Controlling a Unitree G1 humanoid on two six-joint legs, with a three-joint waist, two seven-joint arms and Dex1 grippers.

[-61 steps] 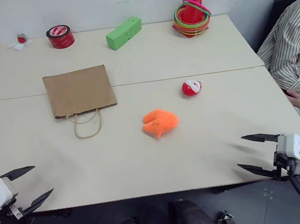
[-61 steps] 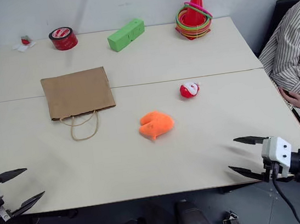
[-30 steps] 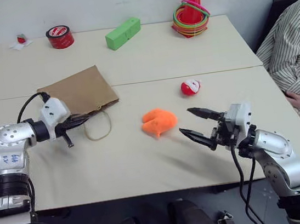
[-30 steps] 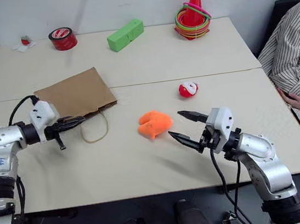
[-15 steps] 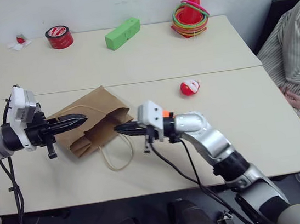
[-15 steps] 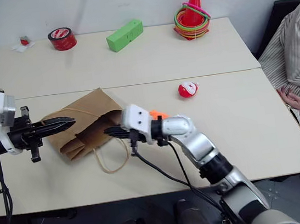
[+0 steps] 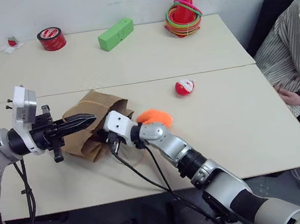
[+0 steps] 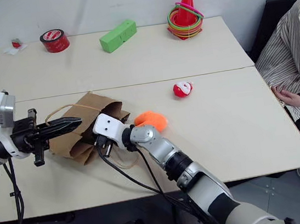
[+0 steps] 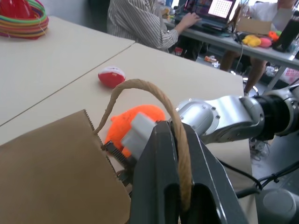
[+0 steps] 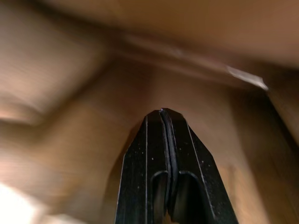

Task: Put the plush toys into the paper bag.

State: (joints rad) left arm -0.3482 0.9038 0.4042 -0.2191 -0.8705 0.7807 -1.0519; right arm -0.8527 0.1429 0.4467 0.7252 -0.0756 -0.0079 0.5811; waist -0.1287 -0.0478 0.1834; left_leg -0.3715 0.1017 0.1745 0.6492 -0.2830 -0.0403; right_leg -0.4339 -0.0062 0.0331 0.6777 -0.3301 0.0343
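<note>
The brown paper bag point(image 7: 95, 104) is raised and crumpled at the table's left, its mouth facing right. My left gripper point(image 7: 87, 119) is shut on one of the bag's cord handles point(image 9: 140, 86) and holds it up. My right gripper point(image 10: 162, 113) is shut with nothing between its fingers, and its tips are inside the bag's mouth, brown paper all around. The orange plush toy point(image 7: 154, 116) lies on the table just behind my right wrist, outside the bag. The red-and-white plush toy point(image 7: 184, 87) rests further right, apart from both grippers.
Along the far edge stand a red tape roll point(image 7: 52, 38), a green block point(image 7: 115, 34) and an orange cone with coloured rings point(image 7: 182, 11). A person in a striped shirt point(image 7: 291, 49) sits at the table's right side. A second cord handle point(image 7: 128, 160) lies under my right arm.
Both grippers came up from the table's near edge. The left one shut on the handle and lifted the bag. The right one swung left past the orange toy, shut, and entered the bag's mouth.
</note>
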